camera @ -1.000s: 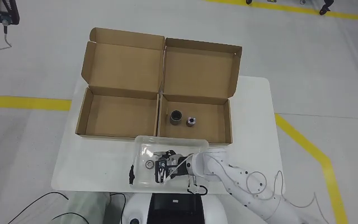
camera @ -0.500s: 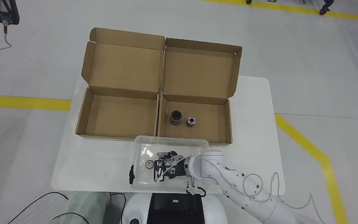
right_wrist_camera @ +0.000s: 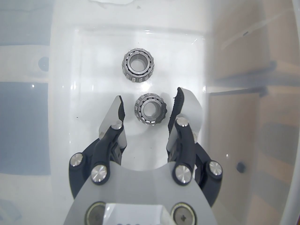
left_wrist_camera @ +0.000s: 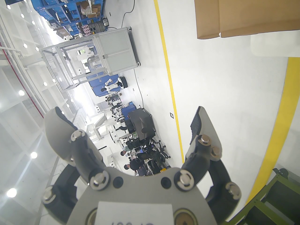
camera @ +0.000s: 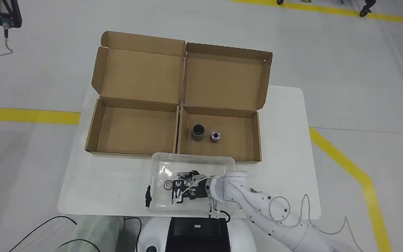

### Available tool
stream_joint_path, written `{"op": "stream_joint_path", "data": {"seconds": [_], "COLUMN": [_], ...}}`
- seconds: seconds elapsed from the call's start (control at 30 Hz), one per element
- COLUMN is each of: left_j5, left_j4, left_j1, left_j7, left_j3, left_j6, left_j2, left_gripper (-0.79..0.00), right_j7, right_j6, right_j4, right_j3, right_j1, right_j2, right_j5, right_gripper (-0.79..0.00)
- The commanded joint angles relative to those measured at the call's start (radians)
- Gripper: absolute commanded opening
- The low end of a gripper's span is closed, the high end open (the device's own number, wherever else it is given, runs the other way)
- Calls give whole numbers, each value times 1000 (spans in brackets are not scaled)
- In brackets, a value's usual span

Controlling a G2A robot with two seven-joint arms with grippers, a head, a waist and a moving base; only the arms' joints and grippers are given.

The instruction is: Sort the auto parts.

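Right wrist view: right gripper point(right_wrist_camera: 149, 94), jaws released, straddles 1 bearing point(right_wrist_camera: 150, 109); bin point(right_wrist_camera: 234, 47) walls blur everything beyond; left gripper point(left_wrist_camera: 128, 111), jaws released.

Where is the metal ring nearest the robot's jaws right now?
In the right wrist view, the metal ring lies in the clear tub, between the open jaws of the right gripper, with a second ring just beyond it.

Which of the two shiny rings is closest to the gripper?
The bearing sitting inside the open right gripper; the other bearing lies farther off, beyond its tips.
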State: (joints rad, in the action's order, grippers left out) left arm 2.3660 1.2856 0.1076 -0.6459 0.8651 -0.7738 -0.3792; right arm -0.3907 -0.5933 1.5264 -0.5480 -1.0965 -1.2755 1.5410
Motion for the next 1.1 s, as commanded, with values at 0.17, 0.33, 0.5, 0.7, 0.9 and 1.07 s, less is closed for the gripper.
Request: {"op": "stream_joint_path", "data": {"seconds": [0.17, 0.33, 0.5, 0.7, 0.9, 1.07], "left_j5": [0, 0, 0, 0, 0, 0], "left_j4": [0, 0, 0, 0, 0, 0], "left_j1": [0, 0, 0, 0, 0, 0], "left_j7": [0, 0, 0, 0, 0, 0], "left_j3": [0, 0, 0, 0, 0, 0], "left_j6": [0, 0, 0, 0, 0, 0], "left_j2": [0, 0, 0, 0, 0, 0], "left_gripper": [0, 0, 0, 0, 0, 0], "right_j7": [6, -8, 38, 181, 396, 560], "right_j6": [10, 29, 22, -11, -22, -43], "right_j4": [-7, 31, 91, 130, 142, 134], "right_j3": [7, 3, -25, -84, -134, -169], "right_j1": [4, -8, -39, -76, -100, -86], "right_j2": [-8, -8, 5, 29, 47, 49], "right_j5": [22, 47, 50, 48, 56, 12], "right_gripper": [-785, -785, -785, -785, -785, -785]}}
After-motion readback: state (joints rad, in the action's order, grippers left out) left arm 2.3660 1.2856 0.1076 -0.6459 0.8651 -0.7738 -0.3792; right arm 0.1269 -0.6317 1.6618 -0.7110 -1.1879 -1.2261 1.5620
